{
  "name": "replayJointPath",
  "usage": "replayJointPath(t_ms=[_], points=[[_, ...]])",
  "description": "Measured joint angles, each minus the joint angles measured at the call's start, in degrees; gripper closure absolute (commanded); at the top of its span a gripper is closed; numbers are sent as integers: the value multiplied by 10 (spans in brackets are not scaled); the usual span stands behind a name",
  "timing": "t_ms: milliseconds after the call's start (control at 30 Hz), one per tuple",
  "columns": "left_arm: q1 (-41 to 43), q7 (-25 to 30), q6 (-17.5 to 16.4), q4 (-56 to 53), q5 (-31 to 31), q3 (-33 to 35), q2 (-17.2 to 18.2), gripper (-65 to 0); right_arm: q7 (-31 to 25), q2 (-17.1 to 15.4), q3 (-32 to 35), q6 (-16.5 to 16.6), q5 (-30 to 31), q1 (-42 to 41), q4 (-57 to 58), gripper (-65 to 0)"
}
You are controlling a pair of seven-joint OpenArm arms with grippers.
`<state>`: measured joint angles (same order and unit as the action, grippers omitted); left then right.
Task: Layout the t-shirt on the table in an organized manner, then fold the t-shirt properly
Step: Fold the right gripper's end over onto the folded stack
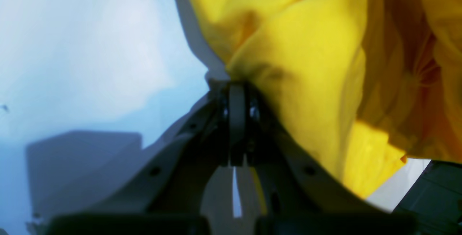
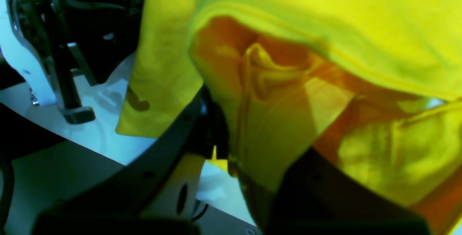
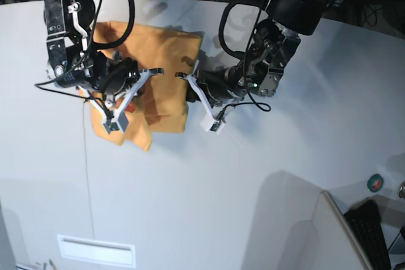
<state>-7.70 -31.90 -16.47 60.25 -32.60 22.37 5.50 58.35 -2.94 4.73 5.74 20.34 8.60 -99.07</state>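
Observation:
The orange-yellow t-shirt lies bunched in thick folds at the back left of the pale table. My left gripper is at the shirt's right edge. In the left wrist view its jaws are pressed together on a pinch of the t-shirt. My right gripper reaches over the middle of the shirt from the left. In the right wrist view it is shut on a fold of the t-shirt, which drapes over its fingers and hides the tips.
A thin dark line runs down the table below the shirt. A white rectangle lies near the front edge. A green roll and a black keyboard sit at the right. The left arm shows close by in the right wrist view.

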Motion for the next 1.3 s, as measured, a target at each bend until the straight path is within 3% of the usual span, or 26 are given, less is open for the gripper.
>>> replayJointPath(t_ms=[67,200,267,300,567,767,833,900,1000,1067,1133,1200,1300], points=[[15,-3,6,29,9,-7,13,0,-1,0,0,0,0,-1,0,-24],[70,-10,4,122,5,-42,53,0,-3,1,0,-2,2,-3,0,-315],[99,-9,4,160,5,-80,67,0,-2,3,0,-2,2,-2,0,-387],[110,-7,4,175,4,-96,76,0,-2,7,0,-2,2,-2,0,-390],[176,-12,4,197,6,-230,120,0,-3,39,4,-2,2,-3,0,-369],[184,-9,1,193,4,-299,121,0,4,45,94,-4,-1,-13,-8,-363],[184,-9,0,193,4,-319,122,0,13,44,108,-21,10,-6,-54,-299],[184,-10,0,193,4,-336,121,0,-2,22,97,-51,10,-2,-120,-189],[191,-9,0,193,5,-360,122,0,-8,-39,51,-66,-2,-4,-151,-2],[193,-10,0,192,6,-361,122,0,1,-59,4,-65,2,1,-129,0],[192,-11,0,193,3,-356,125,0,-13,-56,-43,-66,0,2,-92,0],[191,-10,0,193,4,-356,128,0,-50,-60,-79,-62,7,2,-60,0],[192,-11,0,192,4,-355,129,0,-110,-95,-92,-66,3,5,-10,0]])
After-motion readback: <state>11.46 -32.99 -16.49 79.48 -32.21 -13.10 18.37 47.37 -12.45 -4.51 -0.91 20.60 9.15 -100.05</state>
